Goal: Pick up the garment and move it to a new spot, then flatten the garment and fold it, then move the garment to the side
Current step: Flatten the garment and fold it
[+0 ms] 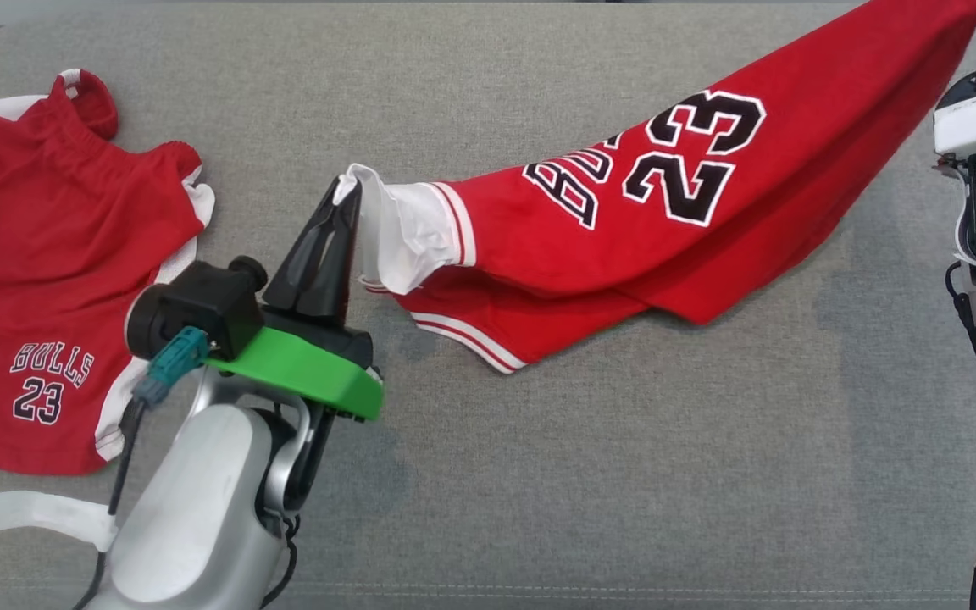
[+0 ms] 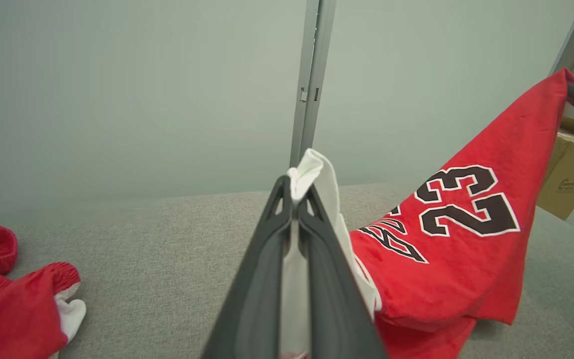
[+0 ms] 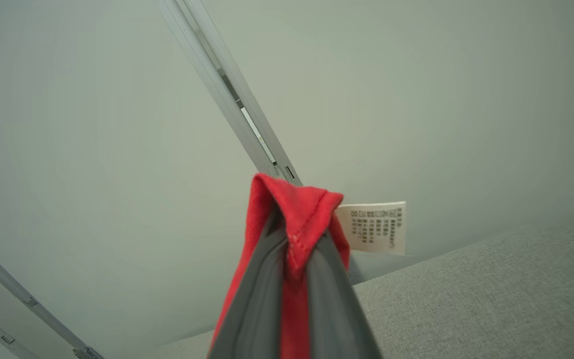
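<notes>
Red jersey [image 1: 801, 195] spans left to right; right end higher.

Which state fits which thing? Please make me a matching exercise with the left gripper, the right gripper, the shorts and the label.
Things
1. left gripper
2. right gripper
3. shorts
4. label

States
A. lying on the grey surface
B. shut on a red corner of the jersey
C. white, printed, sticking out beside that red corner
D. shut on the jersey's white end

Pairs: 1-D, 2-B, 3-A, 4-C
</notes>
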Robot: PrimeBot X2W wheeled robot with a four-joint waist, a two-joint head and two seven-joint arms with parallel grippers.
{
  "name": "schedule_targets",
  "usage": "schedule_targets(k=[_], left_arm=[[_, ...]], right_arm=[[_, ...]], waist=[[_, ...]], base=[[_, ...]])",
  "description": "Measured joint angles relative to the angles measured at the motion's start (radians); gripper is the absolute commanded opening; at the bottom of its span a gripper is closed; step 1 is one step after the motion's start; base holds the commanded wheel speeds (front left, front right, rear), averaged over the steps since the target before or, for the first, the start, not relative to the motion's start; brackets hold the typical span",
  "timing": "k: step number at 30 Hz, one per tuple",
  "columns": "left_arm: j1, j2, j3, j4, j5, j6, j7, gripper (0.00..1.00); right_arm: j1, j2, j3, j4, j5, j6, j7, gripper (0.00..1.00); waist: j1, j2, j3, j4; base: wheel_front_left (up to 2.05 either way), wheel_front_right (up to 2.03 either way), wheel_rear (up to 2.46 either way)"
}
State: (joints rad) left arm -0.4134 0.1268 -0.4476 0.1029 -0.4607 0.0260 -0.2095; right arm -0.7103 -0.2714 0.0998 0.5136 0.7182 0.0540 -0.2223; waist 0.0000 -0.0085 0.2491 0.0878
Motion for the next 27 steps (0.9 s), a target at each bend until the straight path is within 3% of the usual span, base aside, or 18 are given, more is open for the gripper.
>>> schedule_targets(k=[1,3,4,5,6,7,8,15,27], left_arm=[[-0.002,-0.008,-0.003,0.009,0.001,0.000,0.000,0.00],[-0.002,-0.020,-0.024,0.035,0.001,-0.003,0.002,0.00],[-0.002,-0.022,-0.040,0.052,0.001,-0.009,0.007,0.09],[-0.002,-0.025,-0.053,0.069,0.001,-0.013,0.021,0.25],[-0.001,-0.025,-0.067,0.091,0.001,-0.015,0.036,0.43],[-0.001,-0.028,-0.071,0.112,-0.002,-0.015,0.046,0.88],[0.000,-0.029,-0.070,0.129,-0.003,-0.014,0.055,1.00],[0.001,-0.024,-0.058,0.226,-0.005,-0.006,0.084,1.00],[0.027,-0.014,0.027,0.301,-0.061,0.018,0.066,1.00]], right_arm=[[-0.006,-0.002,-0.004,0.010,-0.001,-0.003,-0.006,0.07],[-0.007,-0.007,0.009,0.051,-0.006,-0.004,0.008,0.24],[-0.005,-0.009,0.027,0.072,-0.017,-0.003,0.016,0.38],[-0.004,-0.009,0.043,0.089,-0.030,-0.003,0.024,0.55],[-0.003,-0.007,0.053,0.105,-0.037,-0.003,0.027,1.00],[-0.003,-0.003,0.061,0.121,-0.038,-0.003,0.031,1.00],[-0.003,0.003,0.067,0.140,-0.039,-0.003,0.039,1.00],[0.004,0.035,0.101,0.243,-0.042,0.002,0.063,1.00],[0.066,0.011,0.111,0.208,-0.060,0.057,-0.018,1.00]], waist=[[0.0000,0.0000,0.006,0.003],[0.0000,0.0000,0.017,0.010],[0.0000,0.0000,0.022,0.014],[0.0000,0.0000,0.027,0.018],[0.0000,0.0000,0.032,0.022],[0.0000,0.0000,0.037,0.026],[0.0000,0.0000,0.042,0.029],[0.0000,0.0000,0.046,0.034],[0.0000,0.0000,-0.018,0.001]], base=[[0.00,0.00,0.00],[0.00,0.00,0.00],[0.00,0.00,0.00],[0.00,0.00,0.00],[0.00,0.00,0.00],[0.00,0.00,0.00],[0.00,0.00,0.00],[0.00,0.00,0.00],[0.00,0.00,0.00]])
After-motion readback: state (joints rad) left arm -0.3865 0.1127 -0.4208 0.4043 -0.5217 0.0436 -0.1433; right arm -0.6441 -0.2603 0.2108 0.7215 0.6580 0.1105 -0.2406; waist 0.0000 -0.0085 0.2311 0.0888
